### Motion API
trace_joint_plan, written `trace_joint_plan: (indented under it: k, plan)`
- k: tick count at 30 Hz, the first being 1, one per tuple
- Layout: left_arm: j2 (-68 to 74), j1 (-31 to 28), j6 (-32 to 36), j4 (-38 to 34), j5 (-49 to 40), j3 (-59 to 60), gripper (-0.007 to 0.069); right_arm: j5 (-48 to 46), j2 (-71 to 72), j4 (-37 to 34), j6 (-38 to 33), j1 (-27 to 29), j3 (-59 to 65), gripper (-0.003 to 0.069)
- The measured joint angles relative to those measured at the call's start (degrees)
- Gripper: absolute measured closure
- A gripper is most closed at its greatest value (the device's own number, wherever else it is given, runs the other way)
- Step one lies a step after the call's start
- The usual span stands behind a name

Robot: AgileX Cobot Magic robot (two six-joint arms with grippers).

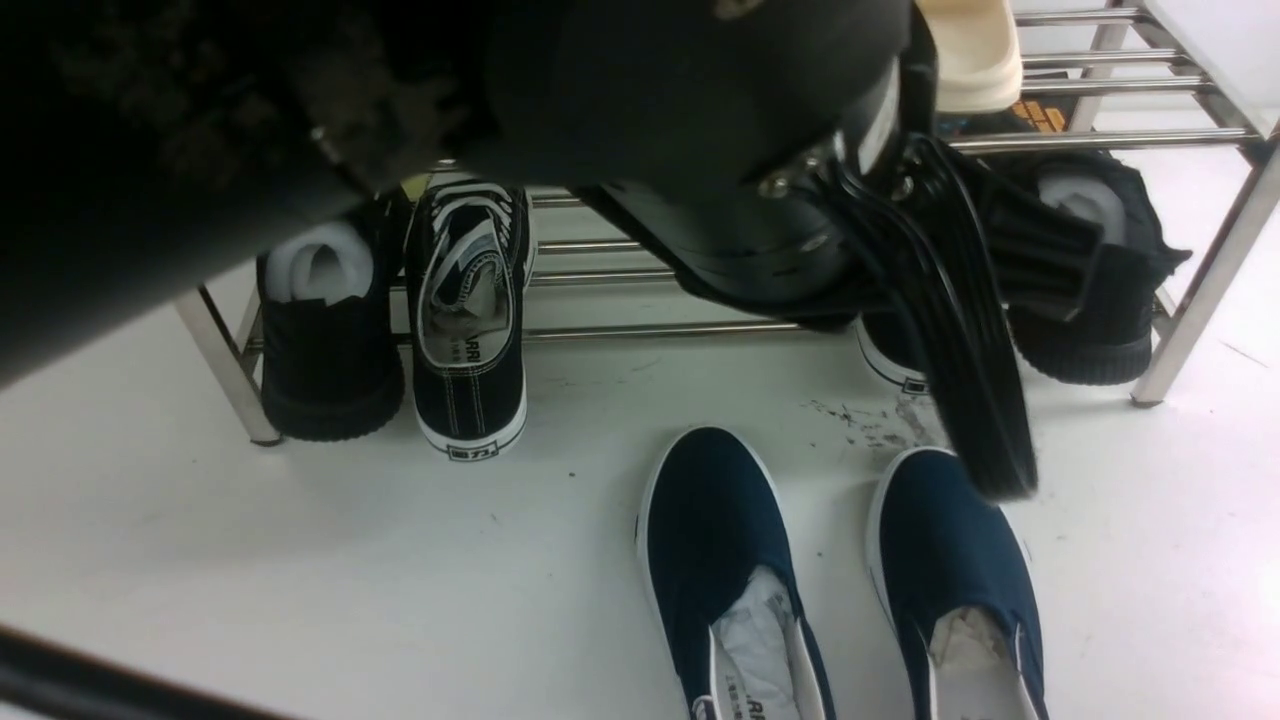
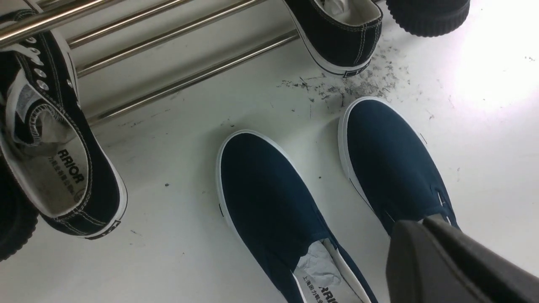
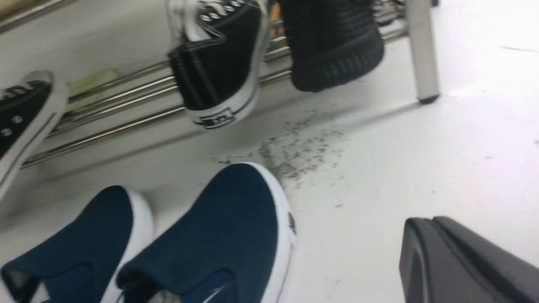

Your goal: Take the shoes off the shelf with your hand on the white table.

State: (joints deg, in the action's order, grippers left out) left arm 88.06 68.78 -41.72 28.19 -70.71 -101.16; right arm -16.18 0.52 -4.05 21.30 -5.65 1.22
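On the shelf's [image 1: 640,330] lower tier an all-black sneaker [image 1: 325,360] and a black lace-up sneaker [image 1: 468,380] sit at left, open bars mid-way, a like pair at right. A dark arm [image 1: 700,100] and cable bundle [image 1: 975,380] half hide that pair from the front; the wrist views show it. The navy shoes [image 1: 720,540] lie on the white bench [image 1: 300,560], toes near the shelf, scuff marks [image 1: 870,425] between. Left jaws and right jaws: fingers [image 2: 454,265] visible on each, both shut.
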Motion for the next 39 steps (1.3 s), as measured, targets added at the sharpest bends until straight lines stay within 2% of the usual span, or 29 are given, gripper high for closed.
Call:
trace_joint_plan:
  k: [3,7,20,25,30,35,39]
  plan:
    - [0.0,0.0,0.6,0.2,0.0,0.0,0.0590,-2.4,0.0,0.0,0.0,3.4,0.1,0.0647]
    - [-0.2,0.0,2.7,1.9,0.0,0.0,0.0590,-2.6,0.0,0.1,0.0,4.9,0.1,0.0646]
    - [-12.5,0.0,7.5,8.0,0.0,0.3,0.0590,-2.9,0.0,0.1,0.0,4.9,0.1,0.0639]
    - [-18.3,0.0,8.4,8.3,0.0,5.9,0.0593,-3.9,0.0,0.5,-0.8,4.9,0.0,0.0639]
    - [-24.7,0.0,7.4,8.9,0.0,14.5,0.0593,-6.1,0.0,5.2,-8.7,4.9,-0.4,0.0632]
    - [-31.9,0.0,3.9,8.9,0.0,20.4,0.0593,-6.4,0.0,6.4,-18.1,4.9,-0.4,0.0627]
    - [-38.0,0.0,0.6,8.0,0.0,26.5,0.0593,-6.8,0.0,6.9,-22.5,4.9,-0.5,0.0621]
